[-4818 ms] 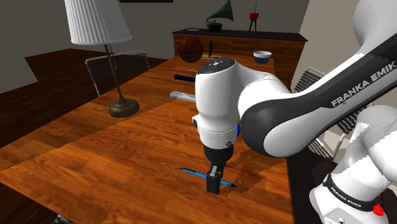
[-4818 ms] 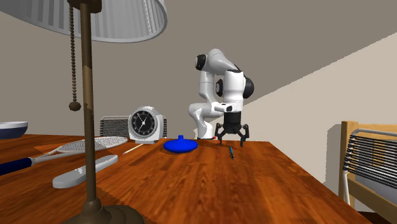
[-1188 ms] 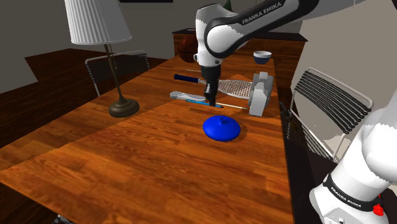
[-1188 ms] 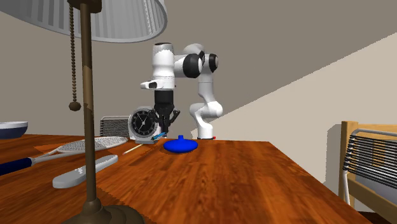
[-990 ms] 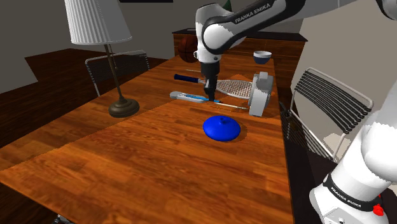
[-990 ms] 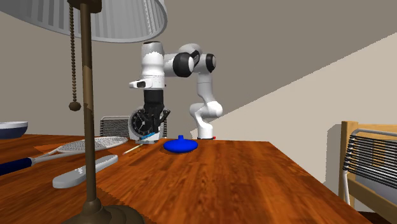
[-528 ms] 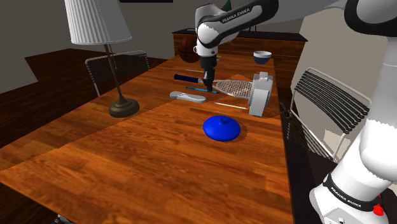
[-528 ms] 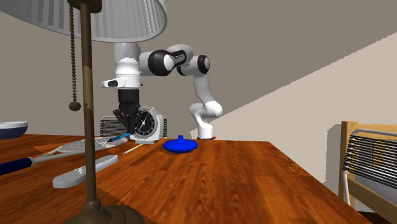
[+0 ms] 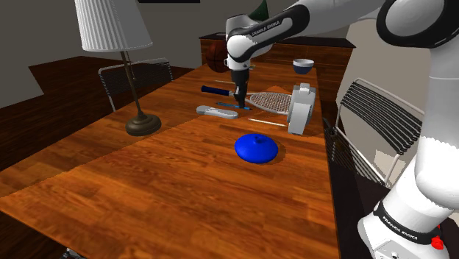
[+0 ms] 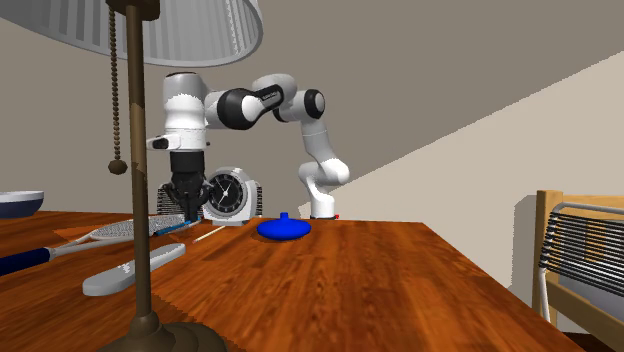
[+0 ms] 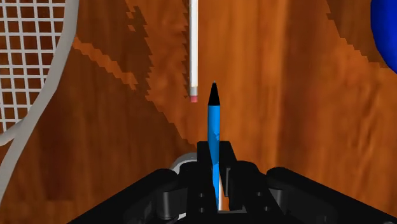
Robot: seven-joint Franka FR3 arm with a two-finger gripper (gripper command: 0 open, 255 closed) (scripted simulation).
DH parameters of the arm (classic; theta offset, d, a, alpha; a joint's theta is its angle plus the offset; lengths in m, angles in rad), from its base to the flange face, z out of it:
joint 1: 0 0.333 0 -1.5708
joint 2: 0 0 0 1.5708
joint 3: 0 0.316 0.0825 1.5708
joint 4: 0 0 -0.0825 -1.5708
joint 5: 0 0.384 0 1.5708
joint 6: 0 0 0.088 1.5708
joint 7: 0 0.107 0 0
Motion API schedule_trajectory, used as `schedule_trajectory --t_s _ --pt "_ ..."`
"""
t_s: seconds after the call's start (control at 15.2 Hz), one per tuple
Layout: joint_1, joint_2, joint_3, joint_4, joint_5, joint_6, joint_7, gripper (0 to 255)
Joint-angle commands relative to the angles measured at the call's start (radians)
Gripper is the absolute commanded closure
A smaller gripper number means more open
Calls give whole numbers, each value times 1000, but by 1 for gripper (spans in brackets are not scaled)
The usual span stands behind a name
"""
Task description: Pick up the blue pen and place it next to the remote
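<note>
The blue pen [image 11: 214, 124] is clasped between the narrowed fingers of the gripper [image 11: 215, 167]; its long axis runs straight out from them, tip foremost; it is held low over the table [image 9: 147, 191], just beside the grey remote [image 9: 215, 112] (release judged near); counted: one pen, one remote, one pencil [image 11: 193, 44], one racket [image 9: 268, 103].

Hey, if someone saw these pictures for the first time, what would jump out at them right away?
Probably the blue pen clasped in the black gripper, held over the wooden table close to a white pencil. After that, the bright blue domed object in the middle of the table and the tall lamp at the shoulder view's left.
</note>
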State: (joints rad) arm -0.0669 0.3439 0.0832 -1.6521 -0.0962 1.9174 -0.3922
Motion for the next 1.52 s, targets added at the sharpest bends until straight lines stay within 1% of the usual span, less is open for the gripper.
schedule_trajectory --t_s 0.0,0.46,0.99,1.06,1.39,1.45 --pt "-1 8 -1 -15 -1 24 1 255" --pt "-1 44 -3 -66 -8 110 8 255" --pt "-1 44 -3 -66 -8 110 8 255" --pt "0 44 -3 -66 -8 110 9 0" --pt "0 44 -3 -66 -8 110 9 0" --pt "0 34 -2 -46 -6 80 7 0"
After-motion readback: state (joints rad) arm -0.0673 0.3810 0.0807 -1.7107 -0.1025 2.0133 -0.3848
